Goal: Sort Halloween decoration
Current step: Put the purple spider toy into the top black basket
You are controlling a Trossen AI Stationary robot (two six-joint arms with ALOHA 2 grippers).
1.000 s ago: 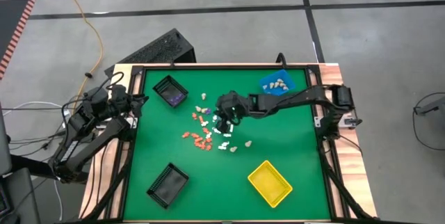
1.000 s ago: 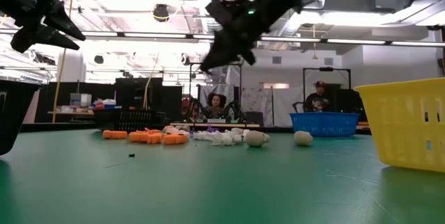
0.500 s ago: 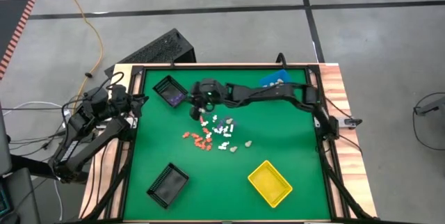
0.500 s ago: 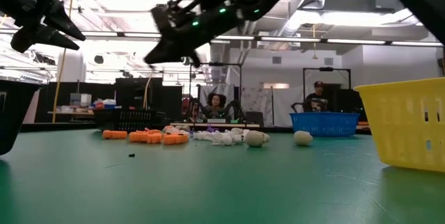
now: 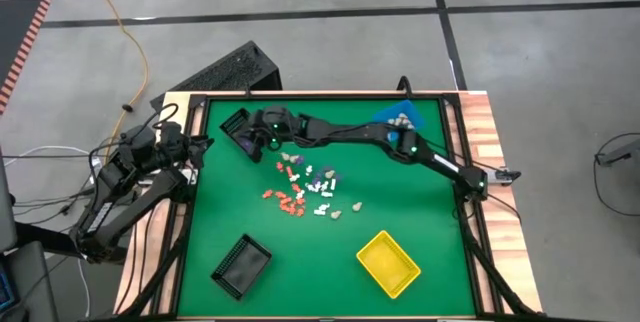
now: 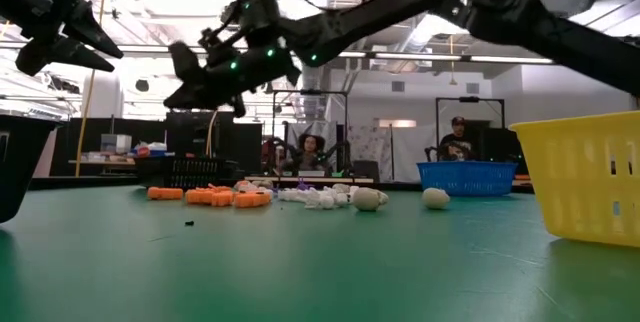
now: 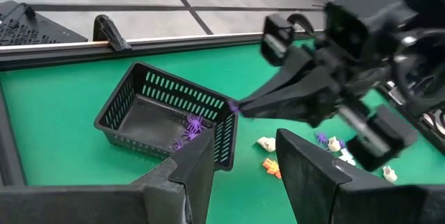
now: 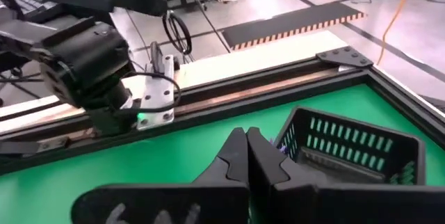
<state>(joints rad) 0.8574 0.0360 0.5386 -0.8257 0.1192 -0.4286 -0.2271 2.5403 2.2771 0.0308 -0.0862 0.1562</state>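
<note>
a tiny purple halloween decoration piece (image 7: pixel 232 107) is held clamped in the right gripper (image 7: pixel 236 107) above the black slatted plastic bin (image 7: pixel 139 113), evidently for release among the purple pieces inside, while the left gripper (image 7: pixel 243 156), fingers apart, is parked beside the bin.

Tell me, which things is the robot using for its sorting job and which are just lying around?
For the job: right gripper, shut on a purple piece; pile of little decorations; black bin with purple pieces; blue bin; yellow bin; other black bin.
Just around: waiting left gripper at the table's left edge; orange cable; black panel on the floor; two people behind.
</note>
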